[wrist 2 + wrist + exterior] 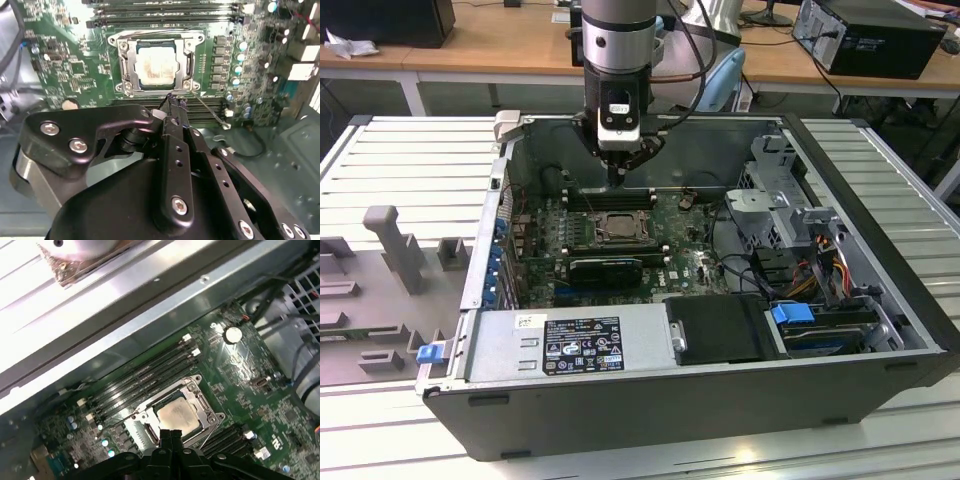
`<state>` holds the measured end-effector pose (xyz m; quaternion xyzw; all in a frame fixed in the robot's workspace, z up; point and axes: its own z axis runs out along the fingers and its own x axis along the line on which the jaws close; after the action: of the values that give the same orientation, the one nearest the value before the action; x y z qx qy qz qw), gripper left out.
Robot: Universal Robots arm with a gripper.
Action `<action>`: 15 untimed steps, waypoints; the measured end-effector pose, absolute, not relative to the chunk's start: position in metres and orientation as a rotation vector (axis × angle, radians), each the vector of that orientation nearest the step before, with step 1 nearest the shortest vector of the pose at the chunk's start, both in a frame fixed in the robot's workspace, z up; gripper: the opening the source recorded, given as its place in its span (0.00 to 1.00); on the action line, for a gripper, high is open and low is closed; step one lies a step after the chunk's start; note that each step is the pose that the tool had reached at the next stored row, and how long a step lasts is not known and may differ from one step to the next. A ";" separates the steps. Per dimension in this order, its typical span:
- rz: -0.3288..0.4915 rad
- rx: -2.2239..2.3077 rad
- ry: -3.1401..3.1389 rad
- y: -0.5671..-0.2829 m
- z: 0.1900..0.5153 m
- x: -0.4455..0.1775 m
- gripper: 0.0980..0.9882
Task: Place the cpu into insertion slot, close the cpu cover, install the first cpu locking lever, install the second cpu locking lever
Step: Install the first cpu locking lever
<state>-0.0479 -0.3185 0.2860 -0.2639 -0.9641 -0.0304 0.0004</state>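
Pressed together, my claw [172, 100] hangs beside the insertion slot [150, 86], where both wrist views show the cpu [155, 67] under the cpu cover [131, 65]; the exterior view adds the whole computer case [720, 400].

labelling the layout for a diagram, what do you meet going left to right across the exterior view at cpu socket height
grey upright post -> blue card clips -> cpu cover -> silver drive cage -> coloured wires
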 end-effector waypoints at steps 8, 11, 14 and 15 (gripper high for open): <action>-0.095 -0.615 -3.074 -0.319 0.286 -0.048 0.01; -0.095 -0.574 -3.081 -0.319 0.286 -0.048 0.01; -0.095 -0.527 -3.089 -0.319 0.286 -0.048 0.01; -0.095 -0.516 -3.090 -0.319 0.286 -0.048 0.01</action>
<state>-0.0479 -0.3185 0.2859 -0.1646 -0.9859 -0.0303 0.0035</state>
